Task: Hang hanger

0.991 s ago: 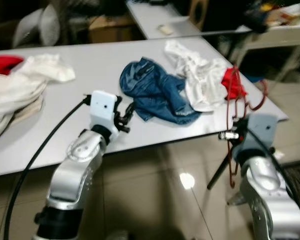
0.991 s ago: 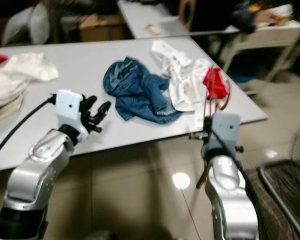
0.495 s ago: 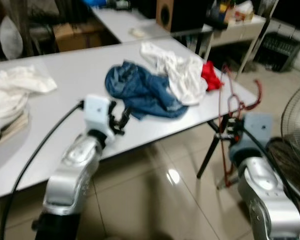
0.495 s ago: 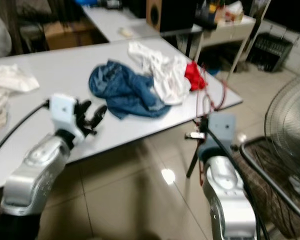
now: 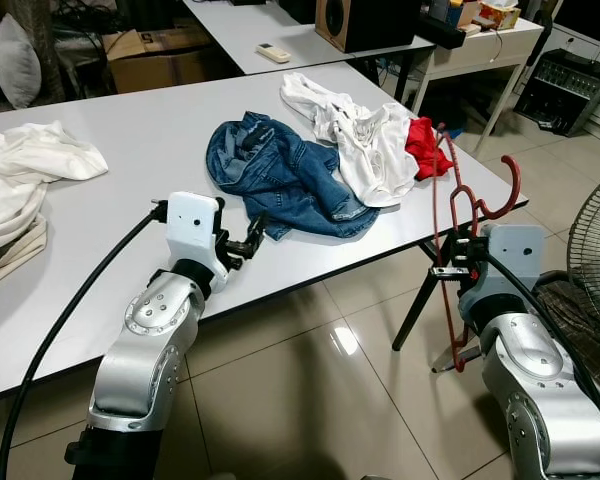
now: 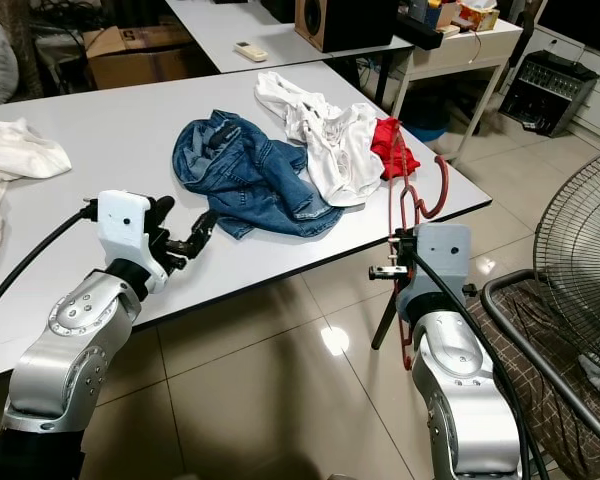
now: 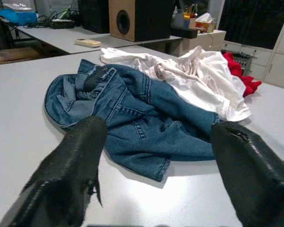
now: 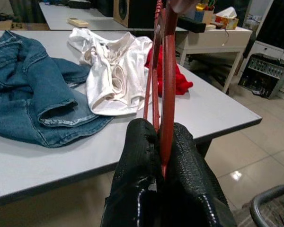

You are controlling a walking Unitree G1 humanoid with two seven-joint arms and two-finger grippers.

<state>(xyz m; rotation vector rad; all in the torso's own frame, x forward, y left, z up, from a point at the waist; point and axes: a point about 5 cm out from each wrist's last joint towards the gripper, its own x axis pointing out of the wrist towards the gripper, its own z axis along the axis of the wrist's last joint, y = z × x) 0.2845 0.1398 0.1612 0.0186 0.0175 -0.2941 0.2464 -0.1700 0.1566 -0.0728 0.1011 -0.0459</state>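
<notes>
The biggest thing in the scene is the grey table, which runs from the near left to the far right. On it lie a white heap at the far left, blue jeans in the middle, then a white garment and a red cloth close to the right corner. Behind it stand a second table with a dark speaker and a small white desk. The floor is of shiny beige tiles. At the right edge a fan guard and a dark chair are near the robot.

The right gripper is off the table's right corner, over the floor. Its fingers are closed on the red hanger, which stands almost upright, its hook at the top. The left gripper hangs low over the table's near edge, in front of the jeans, with its fingers spread wide and nothing between them.

I judge that the hanger is already picked up and the step in hand is to carry it to a place for hanging. No rail or rod can be seen here, so the next move probably calls for turning or walking to find one, then raising the hook over it. The fan and the chair on the right could catch the hanger.
</notes>
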